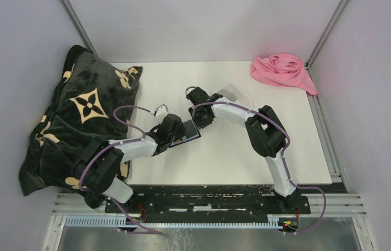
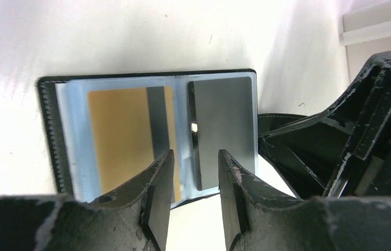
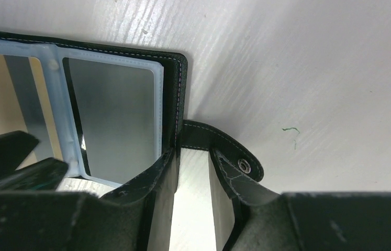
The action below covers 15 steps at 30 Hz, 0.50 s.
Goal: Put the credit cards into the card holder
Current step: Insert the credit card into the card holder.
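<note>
The black card holder (image 1: pixel 188 137) lies open on the white table between my two grippers. In the left wrist view its blue-grey sleeves hold a tan credit card (image 2: pixel 122 136) on the left and a grey credit card (image 2: pixel 224 125) on the right. My left gripper (image 2: pixel 196 154) hovers over the holder's near edge, jaws apart with nothing between them. My right gripper (image 3: pixel 193 151) is at the holder's right edge (image 3: pixel 175 94), jaws apart over bare table. The strap with its metal stud (image 3: pixel 244 166) lies just past the right finger. The grey card (image 3: pixel 114 115) also shows in the right wrist view.
A dark pillow with gold flower shapes (image 1: pixel 78 115) covers the table's left side. A pink cloth (image 1: pixel 282 70) lies at the back right corner. A clear plastic piece (image 1: pixel 232 93) sits behind the right arm. Grey walls enclose the table.
</note>
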### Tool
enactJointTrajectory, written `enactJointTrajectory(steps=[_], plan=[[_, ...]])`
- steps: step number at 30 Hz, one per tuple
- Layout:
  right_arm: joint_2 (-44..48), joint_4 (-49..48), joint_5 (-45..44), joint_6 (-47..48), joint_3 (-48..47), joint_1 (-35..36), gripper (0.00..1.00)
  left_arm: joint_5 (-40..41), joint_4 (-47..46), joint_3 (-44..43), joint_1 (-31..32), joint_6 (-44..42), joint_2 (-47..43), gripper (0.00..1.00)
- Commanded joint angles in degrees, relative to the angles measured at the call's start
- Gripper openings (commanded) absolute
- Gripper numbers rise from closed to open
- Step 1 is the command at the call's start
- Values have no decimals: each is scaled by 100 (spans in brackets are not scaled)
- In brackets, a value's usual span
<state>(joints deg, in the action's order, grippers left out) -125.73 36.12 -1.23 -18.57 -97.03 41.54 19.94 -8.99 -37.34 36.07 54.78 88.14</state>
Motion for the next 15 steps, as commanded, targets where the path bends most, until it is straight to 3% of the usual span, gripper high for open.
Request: enactJointTrajectory(steps=[1,9,15], plan=[[341,168,-326,140,-276,-5,37,495,491,-211,-18,-381,-489,45],[567,200,-450,290,-489,-26,47,814,995,-372,-19,-645,-1158,52],[882,98,-414,461,-754,-26,49,954,1371,-457,-22,-855,-1848,62]])
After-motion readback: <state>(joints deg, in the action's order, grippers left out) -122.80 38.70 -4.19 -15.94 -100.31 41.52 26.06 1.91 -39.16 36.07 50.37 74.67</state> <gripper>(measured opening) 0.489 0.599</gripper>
